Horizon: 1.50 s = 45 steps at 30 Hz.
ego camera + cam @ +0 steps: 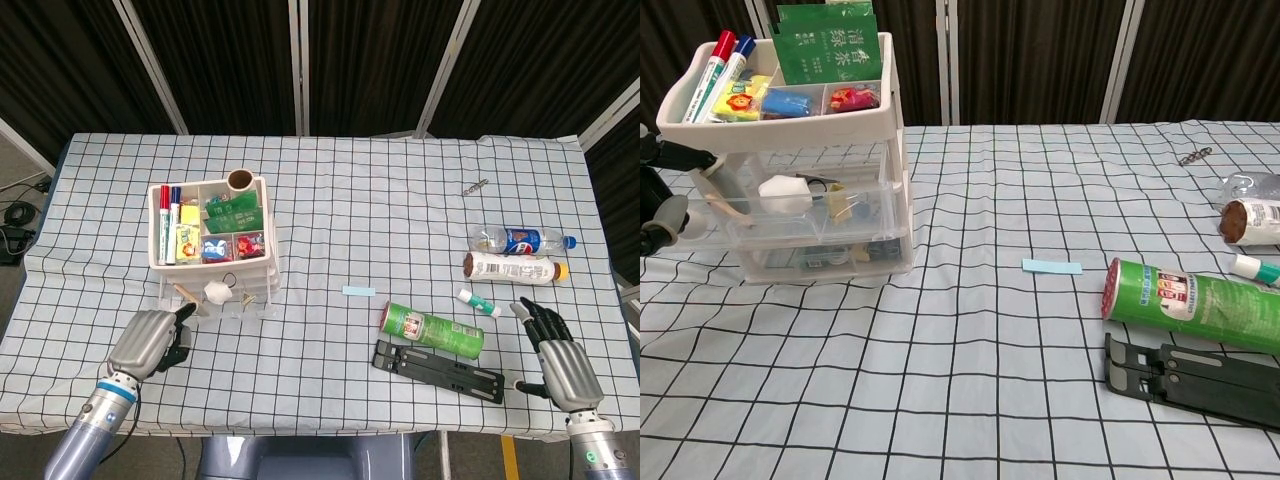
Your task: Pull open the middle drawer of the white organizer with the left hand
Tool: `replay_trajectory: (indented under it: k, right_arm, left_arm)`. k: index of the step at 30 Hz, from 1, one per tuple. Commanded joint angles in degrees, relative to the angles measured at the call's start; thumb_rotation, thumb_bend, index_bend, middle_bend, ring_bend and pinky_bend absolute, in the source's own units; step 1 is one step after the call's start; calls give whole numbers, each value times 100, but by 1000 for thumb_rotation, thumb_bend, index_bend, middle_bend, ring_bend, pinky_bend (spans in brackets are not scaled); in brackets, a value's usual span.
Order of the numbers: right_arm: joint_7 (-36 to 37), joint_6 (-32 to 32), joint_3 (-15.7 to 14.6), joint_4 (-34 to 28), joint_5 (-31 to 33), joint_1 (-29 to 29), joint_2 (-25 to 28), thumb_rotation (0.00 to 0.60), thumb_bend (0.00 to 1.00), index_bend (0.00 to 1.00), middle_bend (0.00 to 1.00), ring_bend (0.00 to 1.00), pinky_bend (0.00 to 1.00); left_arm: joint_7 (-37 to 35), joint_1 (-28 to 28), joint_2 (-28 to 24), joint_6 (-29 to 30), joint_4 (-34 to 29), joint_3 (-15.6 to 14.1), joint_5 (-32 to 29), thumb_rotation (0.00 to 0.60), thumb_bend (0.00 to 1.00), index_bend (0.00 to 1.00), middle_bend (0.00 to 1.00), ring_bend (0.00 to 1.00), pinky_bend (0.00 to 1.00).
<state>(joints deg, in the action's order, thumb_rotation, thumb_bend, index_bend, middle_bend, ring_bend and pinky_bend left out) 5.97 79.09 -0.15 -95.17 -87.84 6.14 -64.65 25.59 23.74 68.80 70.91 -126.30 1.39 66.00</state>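
We see the white organizer (212,240) on the left part of the checked tablecloth (330,200), and its middle drawer (790,205) stands pulled out toward the near edge, clear-walled, with a white lump (779,194), a binder clip and small odds inside. The drawer's front sticks out past the top tray in the head view, where the white lump (214,292) lies in the open. Our left hand (148,342) sits at the near left corner of that drawer, its fingers (670,215) curled in and hooked on the drawer's front lip; in the chest view only the fingertips show at the left edge of the frame, touching the clear front. The top tray of the organizer holds a red marker (710,58) and a blue marker (728,58) side by side at the left, a green packet (830,42) standing upright at the far side, and small coloured items in the compartments. The lowest drawer lies shut beneath.

Further right, a pale blue slip (358,291) lies flat on the cloth, well apart from the organizer. Beyond it a green can (432,331) lies on its side, and just near of it a black folding stand (438,371) lies flat. To the right lie a white tube (479,302), a yellow-capped bottle (512,267) and a Pepsi bottle (522,240), all on their sides. Our right hand (558,360) rests at the near right of the table, holding nothing, its fingers stretched out and slightly apart.
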Motion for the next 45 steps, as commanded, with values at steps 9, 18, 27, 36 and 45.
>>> replay_trajectory:
  k: [9, 18, 27, 36, 45]
  right_arm:
    - [-3, 7, 2, -7, -8, -1, 5, 600, 113, 40, 0, 0, 0]
    - [-43, -8, -12, -3, -20, 3, -15, 600, 113, 40, 0, 0, 0]
    - [-43, 2, -8, -6, -13, -2, -11, 600, 113, 40, 0, 0, 0]
    - [-35, -3, -10, -3, -17, 1, -9, 600, 114, 40, 0, 0, 0]
    - [-61, -8, -15, -7, -14, -2, -16, 600, 113, 40, 0, 0, 0]
  left_arm:
    - [-30, -138, -36, 39, -72, -254, 404, 600, 822, 333, 863, 874, 792]
    - [-107, -213, -83, 54, -60, -340, 586, 600, 823, 322, 864, 874, 792]
    - [-103, -219, -42, -13, -49, -379, 650, 600, 822, 326, 863, 874, 792]
    - [-116, -277, -76, -5, -104, -461, 815, 600, 822, 331, 863, 874, 792]
    - [-147, -341, -84, -14, -78, -549, 989, 600, 822, 330, 863, 874, 792]
